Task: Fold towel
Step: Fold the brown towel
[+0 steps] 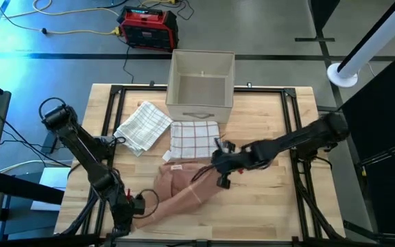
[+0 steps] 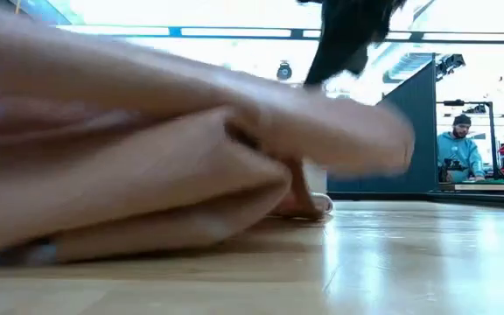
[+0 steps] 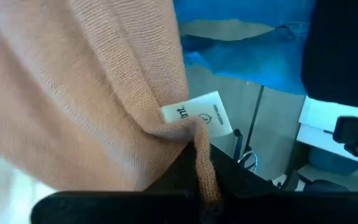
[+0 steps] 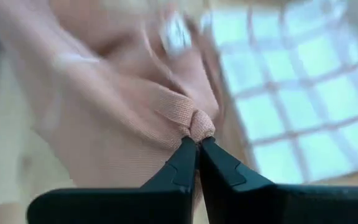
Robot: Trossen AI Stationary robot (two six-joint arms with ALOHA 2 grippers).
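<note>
the towel [image 1: 184, 189] is a peach-pink knit cloth, lying crumpled on the front middle of the bench [image 1: 280, 206], stretched between the two arms. one end is held near the front left edge, the other reaches toward the bench's centre, just in front of a red-checked cloth [image 1: 194, 137]. in the low view the towel [image 2: 147, 157] lies in loose rolled layers, not flat.

what could go wrong: both grips look to be on very little cloth. in the right wrist view the right hand [image 4: 196, 146] has its fingers pressed together on a small bunched nub of the towel's edge [image 4: 197, 124], so a pull might slip it free and drop that end. in the left wrist view the left hand's dark fingers are closed over a narrow hem beside the white label [image 3: 201, 115], another thin hold. since the cloth is bunched, i judge that drawing the ends apart unevenly would leave twists, and a fold made on that would come out crooked. the checked cloth sits close to the right hand [image 1: 221, 168], and a low sweep could drag it along; a grey-checked cloth [image 1: 142, 127] lies just beside it, in front of the beige box [image 1: 201, 86].

pose: the left arm runs down the bench's left side, its hand [image 1: 134, 204] low at the front edge. the right arm reaches in from the right, stretched nearly level across the bench, wrist turned toward the centre.
</note>
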